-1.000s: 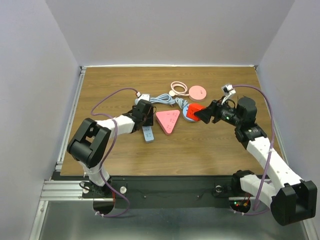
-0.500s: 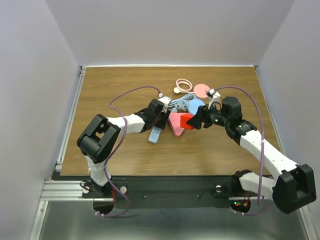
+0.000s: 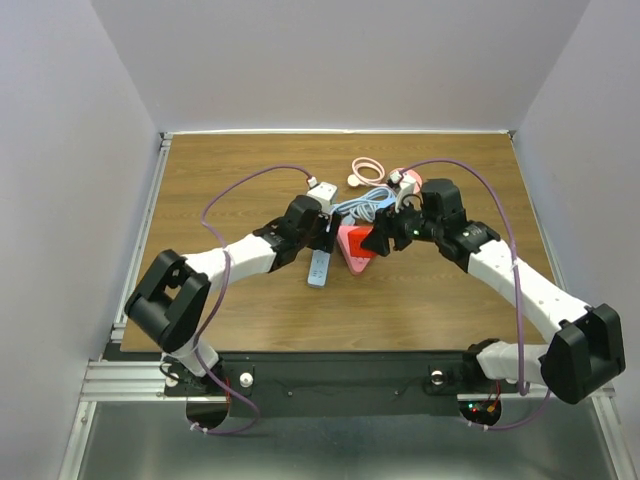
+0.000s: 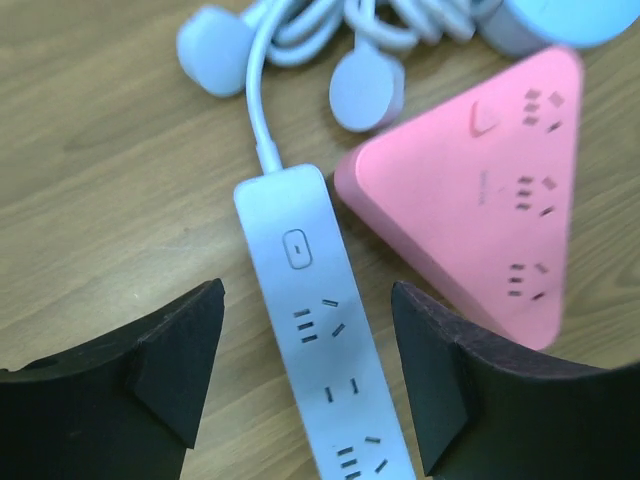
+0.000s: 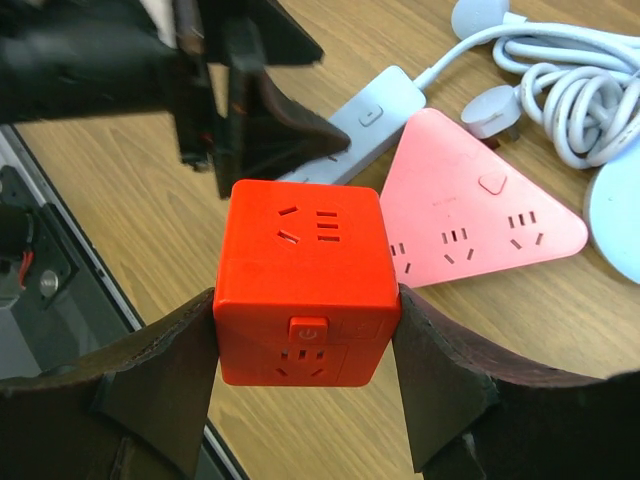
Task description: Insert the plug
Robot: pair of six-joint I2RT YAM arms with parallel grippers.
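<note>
A white power strip [image 4: 320, 330] lies flat on the wooden table, its cable running to a coil. My left gripper [image 4: 310, 375] hovers over it, open, with a finger on each side and touching nothing. Two white plugs [image 4: 365, 90] [image 4: 215, 35] rest by the coil, just beyond the strip. A pink triangular socket block [image 4: 480, 200] lies against the strip's right side. My right gripper [image 5: 300, 372] is shut on a red cube socket [image 5: 300, 285], held above the pink block [image 5: 470, 215]. From the top view the left gripper [image 3: 318, 236] and the red cube [image 3: 378, 241] nearly face each other.
A coiled white cable [image 5: 570, 80] and a light blue round hub [image 5: 615, 215] lie behind the pink block. A pink cable loop [image 3: 368, 168] sits further back. The table's near edge with its metal rail [image 5: 40, 250] is well away from the red cube.
My right gripper has carried the red cube leftward, over the pink block. The left gripper and the white strip have shifted right, and the left jaws have spread wider.
</note>
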